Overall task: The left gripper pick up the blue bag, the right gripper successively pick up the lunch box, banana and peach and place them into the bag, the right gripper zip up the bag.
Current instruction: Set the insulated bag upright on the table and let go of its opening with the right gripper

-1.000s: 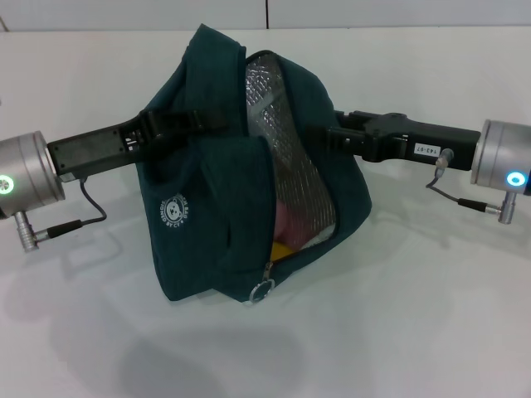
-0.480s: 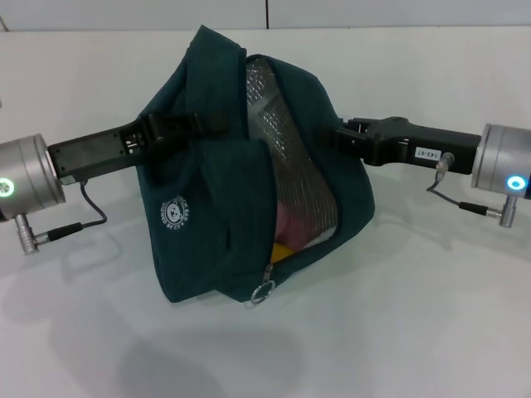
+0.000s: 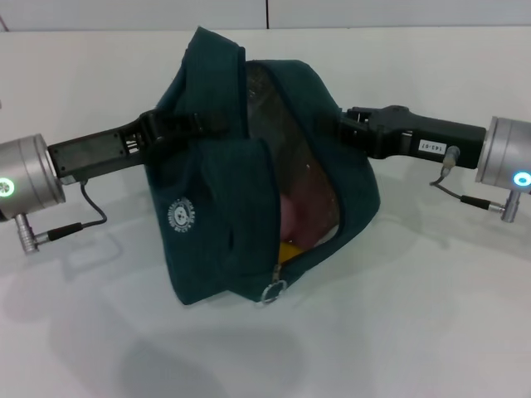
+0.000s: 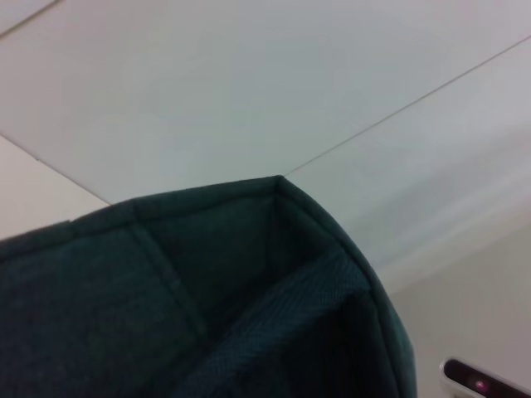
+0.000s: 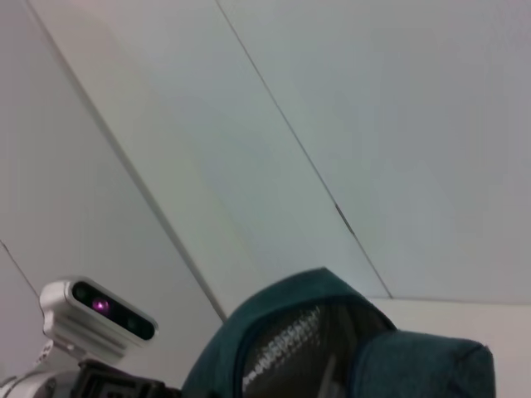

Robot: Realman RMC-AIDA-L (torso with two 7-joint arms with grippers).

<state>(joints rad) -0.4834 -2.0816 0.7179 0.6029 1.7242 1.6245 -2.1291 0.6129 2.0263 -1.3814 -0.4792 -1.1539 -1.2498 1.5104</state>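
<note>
White table (image 3: 431, 332); blue bag (image 3: 216, 249) resting on it.

You can see a round white logo (image 3: 180, 217) on the blue bag (image 3: 216, 232), lettering unreadable; the white label (image 3: 429, 146) on the right arm reads roughly "143-07".

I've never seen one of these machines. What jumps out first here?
A big blue bag sits mid-table, held between two arms: the left gripper meets it at the left, the right gripper at the right. Its mouth gapes, showing something pink, probably the peach, and a yellow bit, likely the banana, with the zip pull hanging at the bottom.
</note>
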